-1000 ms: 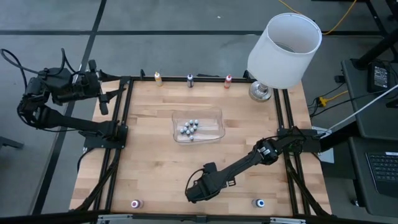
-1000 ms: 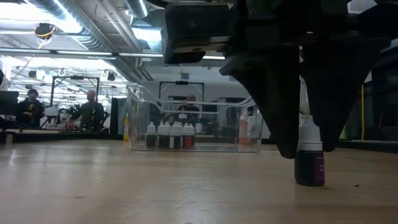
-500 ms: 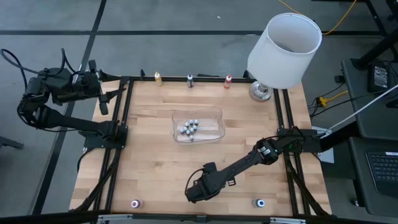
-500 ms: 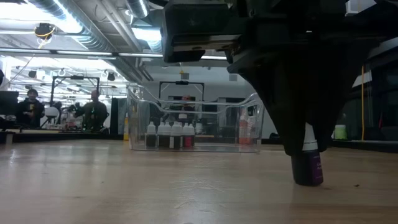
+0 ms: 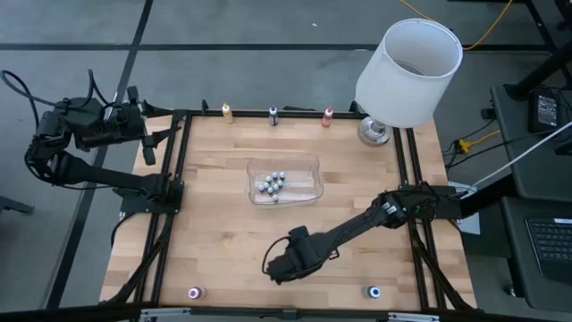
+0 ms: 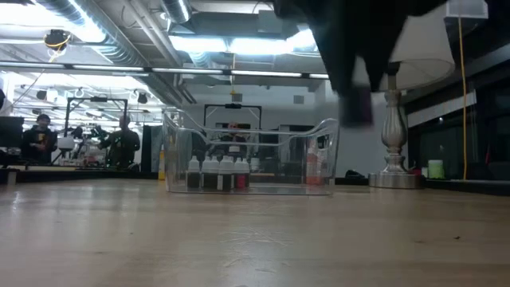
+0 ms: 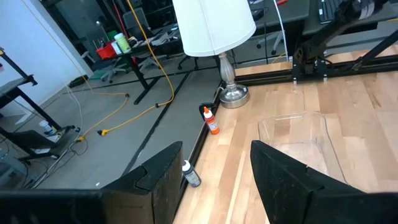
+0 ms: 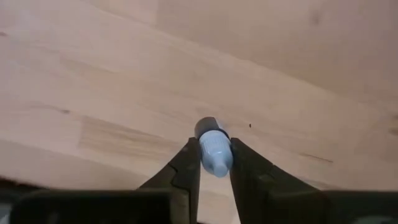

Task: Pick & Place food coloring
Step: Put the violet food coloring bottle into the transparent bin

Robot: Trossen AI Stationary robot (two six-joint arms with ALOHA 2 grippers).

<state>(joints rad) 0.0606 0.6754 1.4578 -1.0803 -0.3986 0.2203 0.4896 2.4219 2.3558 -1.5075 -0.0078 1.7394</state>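
My right gripper [image 5: 277,266] hangs over the near middle of the table, shut on a dark purple food coloring bottle [image 8: 208,129] with a pale cap, seen blurred in the low view [image 6: 358,104]. Three more bottles stand along the far edge: yellow [image 5: 227,112], dark [image 5: 273,114] and red [image 5: 328,116]. At the near edge stand a pink bottle [image 5: 195,292] and a blue one [image 5: 374,292]. My left gripper [image 7: 214,180] waits open beyond the table's far left corner [image 5: 165,134]. My right gripper pinches the bottle's pale cap [image 8: 216,157] between its two fingers [image 8: 186,168]. The fingers come from above and point down. The bottle hangs upright below them, its dark body lifted clear of the table.
A clear plastic container [image 5: 308,170] with several white-capped bottles sits at the table's middle. A lamp with a white shade [image 5: 407,72] stands on the far right corner. The wooden table top [image 5: 214,224] lies bare left of my right gripper.
My right gripper has shut on the cap of the purple bottle, which stood on the table between its fingers, and then risen. The bottle has been lifted clear of the table, still upright.
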